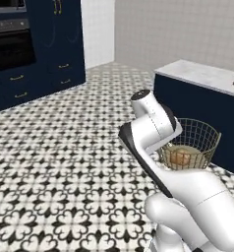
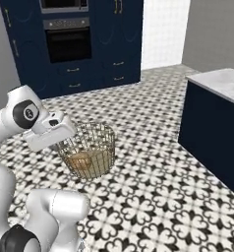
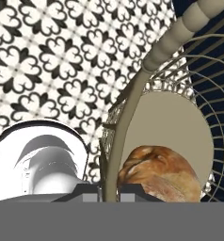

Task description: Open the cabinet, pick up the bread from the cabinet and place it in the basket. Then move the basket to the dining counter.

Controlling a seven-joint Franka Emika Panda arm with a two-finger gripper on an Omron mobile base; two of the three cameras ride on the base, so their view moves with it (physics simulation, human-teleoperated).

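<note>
While clamped on the rim of the wire mesh basket [image 3: 177, 33], gripper [image 3: 109, 195] nearly shut, 2 fingertips [image 3: 88, 190] straddling the wall. Bread [image 3: 161, 174] just beyond the jaws, on the basket's beige bottom. Basket carried above the patterned floor [image 2: 153, 197]. Dining counter [image 2: 222, 83] well beyond the basket, apart from it.
</note>
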